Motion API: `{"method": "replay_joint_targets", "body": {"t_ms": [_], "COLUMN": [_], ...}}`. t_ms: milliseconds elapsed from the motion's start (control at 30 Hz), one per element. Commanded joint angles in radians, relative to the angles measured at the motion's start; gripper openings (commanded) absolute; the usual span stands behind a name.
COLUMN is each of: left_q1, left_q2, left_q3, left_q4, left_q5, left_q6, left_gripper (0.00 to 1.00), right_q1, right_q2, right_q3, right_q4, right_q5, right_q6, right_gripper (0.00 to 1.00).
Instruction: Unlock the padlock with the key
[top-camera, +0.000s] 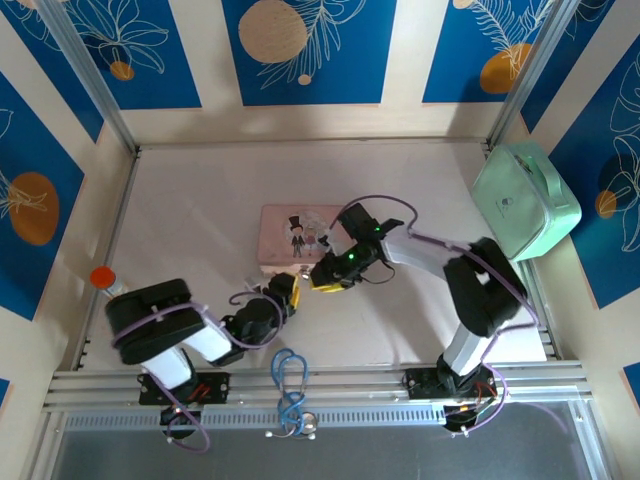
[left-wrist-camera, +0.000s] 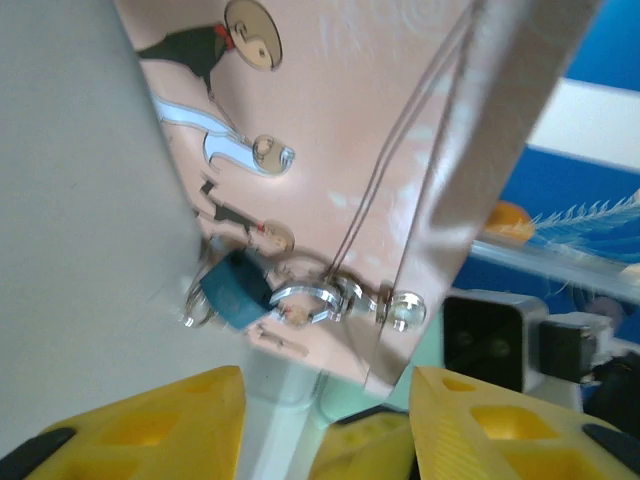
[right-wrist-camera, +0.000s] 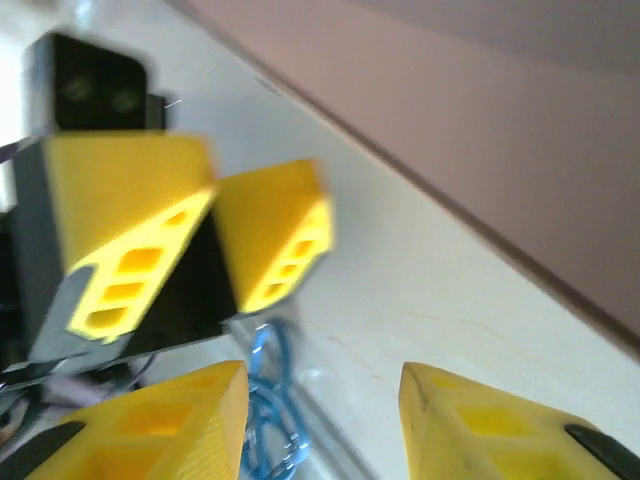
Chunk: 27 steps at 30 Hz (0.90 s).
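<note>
By my reading the unlocking is all but done. The padlock (left-wrist-camera: 236, 290) hangs from the clasp (left-wrist-camera: 385, 300) on the near side of the pink tin (top-camera: 300, 232), which lies about mid-tabletop (top-camera: 190, 220). Its shackle (left-wrist-camera: 305, 300) looks threaded through that clasp and open. I cannot make out a key for certain: a small metal ring (left-wrist-camera: 195, 300) glints just beside the lock's body, but whether it belongs to a key I cannot tell. The left claw (left-wrist-camera: 325, 395) is released, with nothing between its parted fingers (left-wrist-camera: 190, 420), and points at the lock from close by. The right claw (right-wrist-camera: 322, 385) is likewise released and empty, just beside the left one near the tin's near edge. I judge that little is left to do: the shackle looks already sprung. The lock's body is bluish, matt and blocky, while its shackle is thin, bright, rounded metal. The tin is flat and smooth with a faint gloss, printed with a cartoon couple. The claw fingers are yellow plastic wedges with slotted cut-outs. A blue cable (top-camera: 290, 385) lies looped at the tabletop's near edge, between the arm bases.
</note>
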Motion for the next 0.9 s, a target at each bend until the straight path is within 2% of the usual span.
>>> {"method": "replay_joint_targets", "body": {"t_ms": [0,67,133,167,233,267,367,400,467,567,633,733,833,867], "left_q1": [0.009,0.009,0.007,0.012,0.077,0.170,0.486,0.546,0.630,0.667,0.667,0.672,0.694,0.697], "left_q2": [-0.236,-0.487,-0.683,-0.763,-0.863,-0.880,-0.795,-0.746,-0.619,-0.444,-0.379,-0.319,-0.256,-0.233], "left_q3": [0.003,0.103,0.255,0.330,0.422,0.454,0.537,0.560,0.598,0.656,0.666,0.669,0.657,0.652], "left_q4": [-0.392,-0.867,-1.283,-1.452,-1.613,-1.646,-1.664,-1.661,-1.597,-1.506,-1.438,-1.388,-1.329,-1.301], "left_q5": [0.110,0.115,0.024,-0.040,-0.089,-0.032,0.264,0.321,0.445,0.531,0.539,0.503,0.547,0.570], "left_q6": [0.151,0.294,0.496,0.577,0.698,0.763,0.931,0.971,1.067,1.151,1.167,1.203,1.207,1.202], "left_gripper": [0.49,0.52,0.54,0.57,0.62,0.64,0.66,0.67,0.67,0.63,0.62,0.63,0.65,0.65], "right_q1": [0.101,0.266,0.427,0.489,0.540,0.536,0.531,0.533,0.543,0.538,0.503,0.459,0.423,0.414], "right_q2": [-0.177,-0.309,-0.388,-0.401,-0.371,-0.335,-0.240,-0.222,-0.199,-0.187,-0.174,-0.123,-0.071,-0.056], "right_q3": [-0.060,-0.167,-0.270,-0.327,-0.372,-0.363,-0.309,-0.295,-0.296,-0.336,-0.372,-0.393,-0.414,-0.433], "right_q4": [-0.035,0.072,0.186,0.285,0.346,0.350,0.318,0.302,0.346,0.460,0.578,0.702,0.834,0.909], "right_q5": [0.418,0.704,0.957,1.048,1.128,1.116,1.109,1.119,1.157,1.204,1.170,1.101,1.023,0.993], "right_q6": [0.182,0.336,0.530,0.596,0.719,0.751,0.832,0.871,0.918,0.937,0.892,0.837,0.743,0.702], "right_gripper": [0.45,0.48,0.63,0.63,0.63,0.62,0.53,0.48,0.29,0.11,0.03,0.00,0.00,0.06]}}
